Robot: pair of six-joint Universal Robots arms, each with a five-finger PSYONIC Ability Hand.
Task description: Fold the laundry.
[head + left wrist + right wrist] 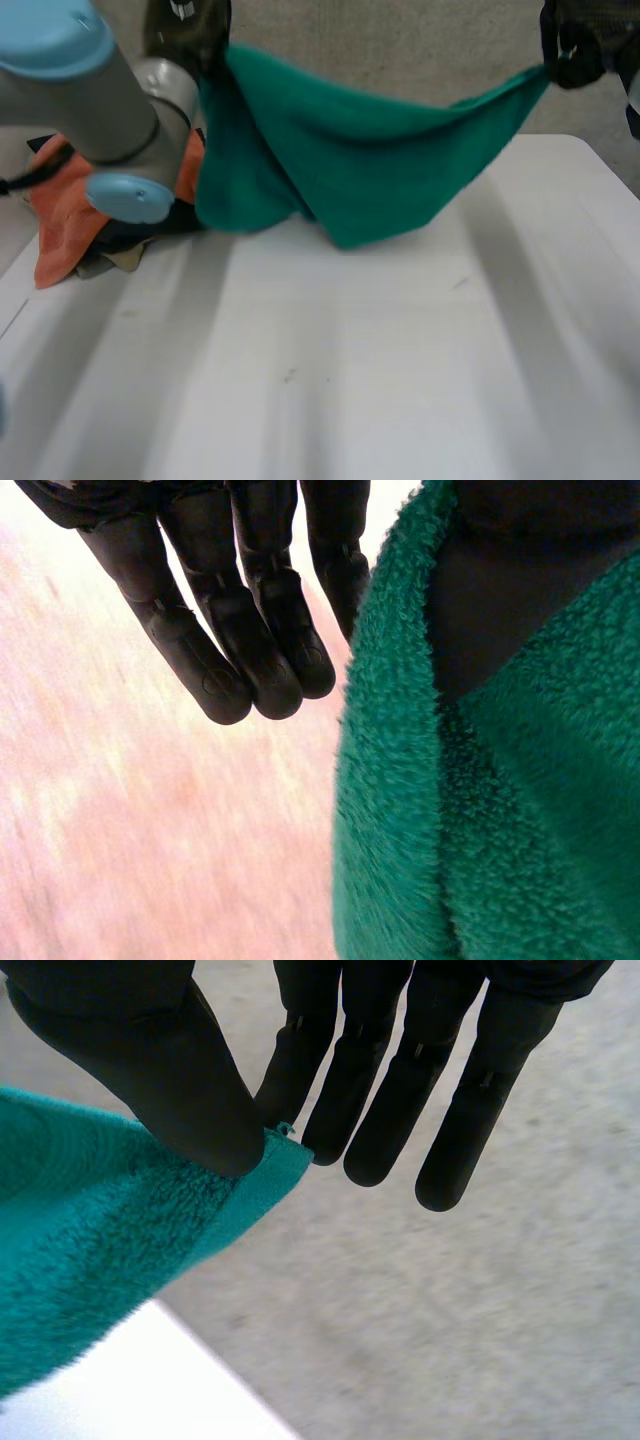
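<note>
Green towel (pixel 340 160), right hand (pixel 150 1070) pinching, apparently aloft

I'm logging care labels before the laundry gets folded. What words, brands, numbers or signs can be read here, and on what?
No text here can be read.
Left hand: a small white marking on its back in the head view, too blurred to read.
Green towel: no tag or print shows, including at the corner pinched by the right hand.
Orange cloth: no print shows.
</note>
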